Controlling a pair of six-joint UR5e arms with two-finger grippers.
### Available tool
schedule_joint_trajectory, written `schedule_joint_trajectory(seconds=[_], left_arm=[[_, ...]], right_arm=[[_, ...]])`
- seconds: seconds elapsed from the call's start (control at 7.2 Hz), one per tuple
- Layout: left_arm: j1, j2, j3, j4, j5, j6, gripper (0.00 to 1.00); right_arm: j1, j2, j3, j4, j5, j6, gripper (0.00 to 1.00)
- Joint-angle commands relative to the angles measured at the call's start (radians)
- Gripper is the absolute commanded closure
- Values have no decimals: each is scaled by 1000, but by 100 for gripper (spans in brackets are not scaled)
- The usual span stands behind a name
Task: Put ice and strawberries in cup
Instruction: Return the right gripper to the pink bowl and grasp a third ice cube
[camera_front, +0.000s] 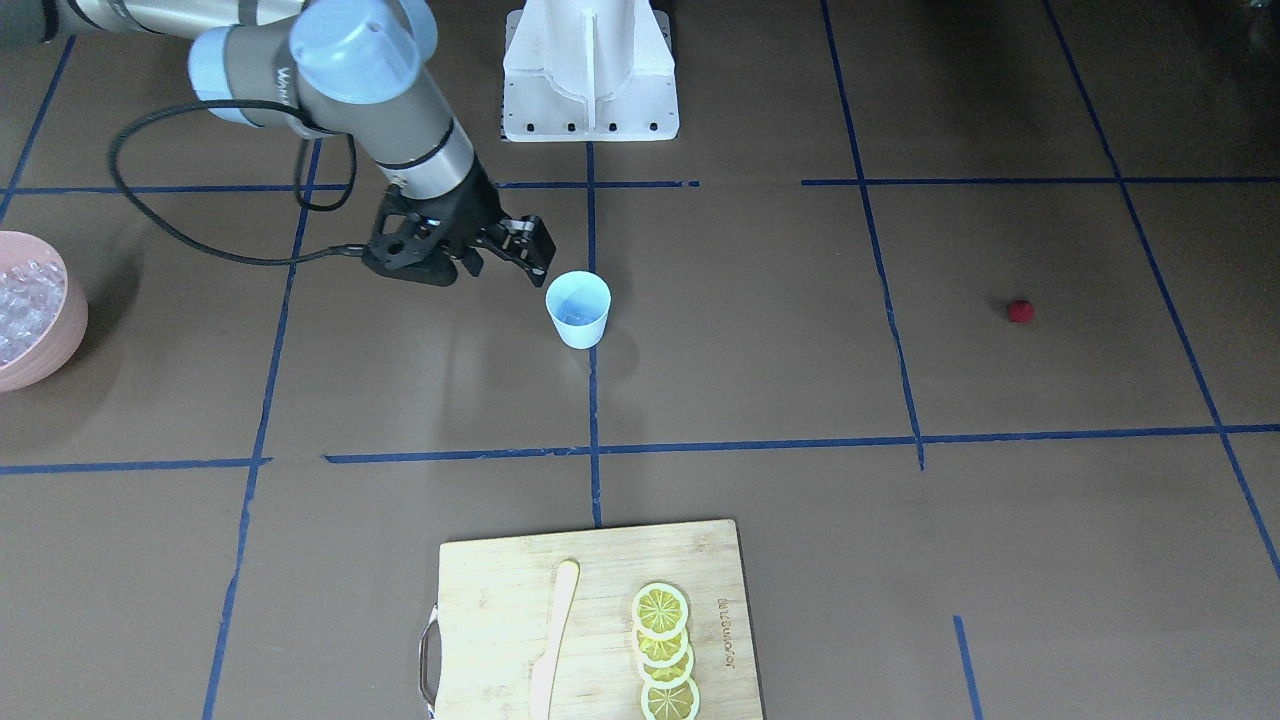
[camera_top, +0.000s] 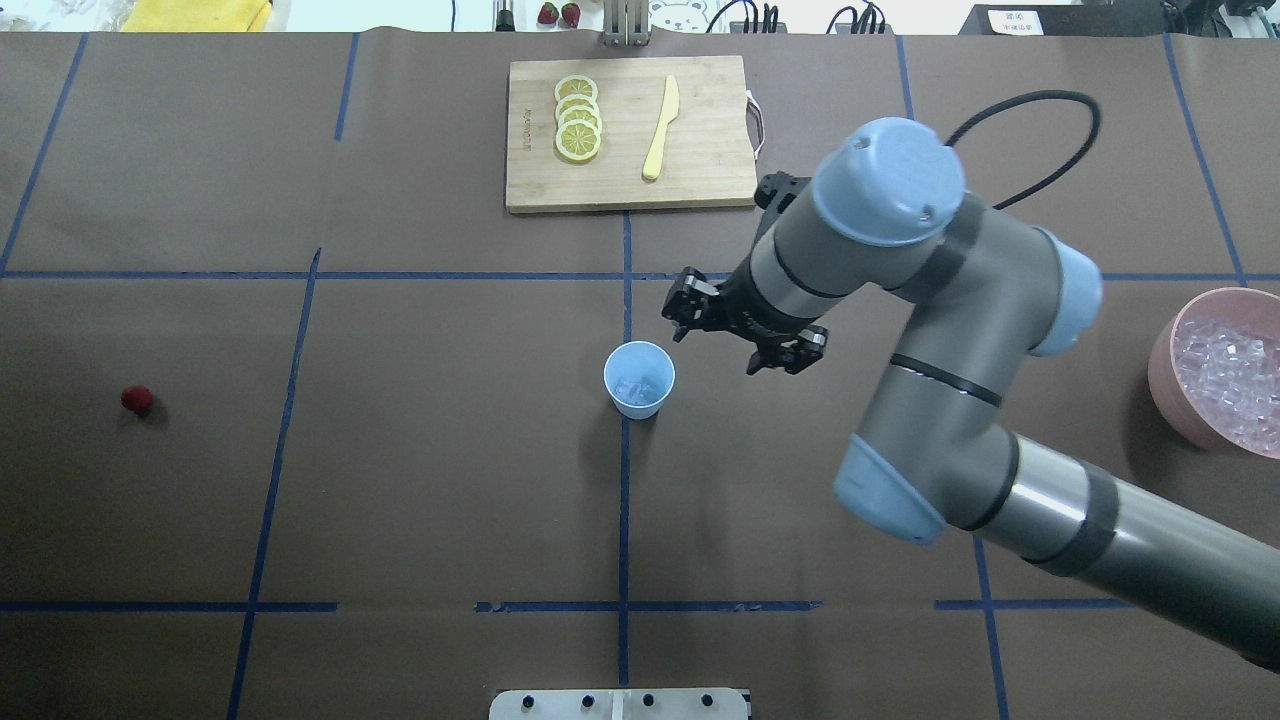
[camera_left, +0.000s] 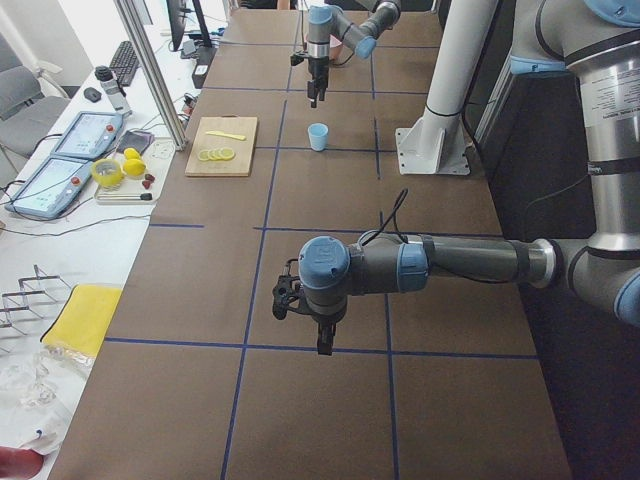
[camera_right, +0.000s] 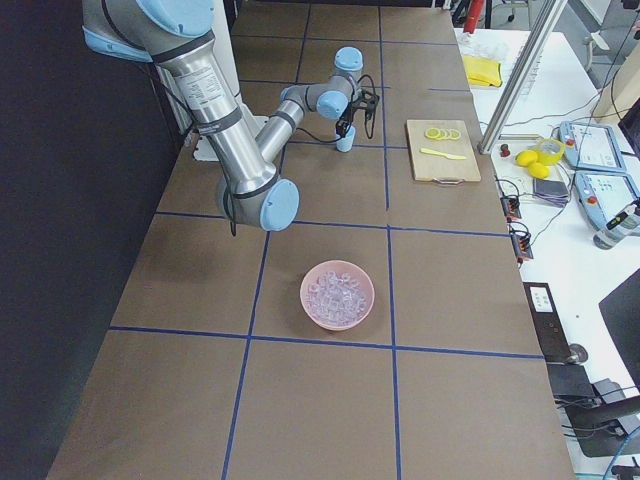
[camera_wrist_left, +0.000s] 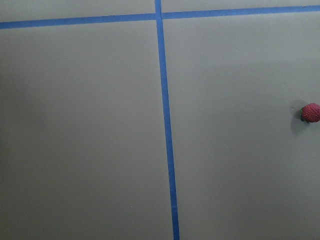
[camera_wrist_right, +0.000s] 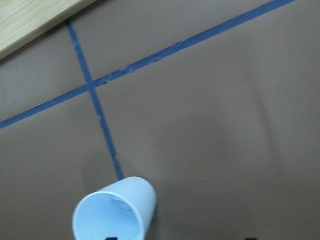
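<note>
Ice (camera_top: 635, 385) seems to lie in the cup (camera_top: 645, 408), just beside which the right end effector (camera_top: 738, 332) hangs spread wide and empty, while the strawberry (camera_top: 137, 399) sits well apart on the surface (camera_top: 400, 480), so the berry step looks left to do.

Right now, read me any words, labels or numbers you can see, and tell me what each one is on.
Brand mark on the cutting board: too blurred to read.
White lettering on the right arm: partly hidden, unreadable.
White sign beyond the table: too small to read.
</note>
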Motion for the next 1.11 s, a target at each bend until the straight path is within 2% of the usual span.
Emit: schedule_joint_trajectory(seconds=[0.0,0.14,0.42,0.69,0.83,0.97], left_arm=[[1,0,1,0,0,-1,0],[0,0,1,1,0,-1,0],[0,0,-1,0,0,-1,0],[0,0,-7,1,0,-1,0],[0,2,-13,2,0,-1,0],[0,20,-25,2,0,-1,0]], right_arm=[[140,-285,181,0,102,-227,7],[208,-426,233,7,136,-394,1],[344,-604,237,9,144,-762,1],[496,-657,142,4,144,-1066,1],[554,-660,77,9,138,-1143,1],[576,-654,30,10,136,-1139,2]])
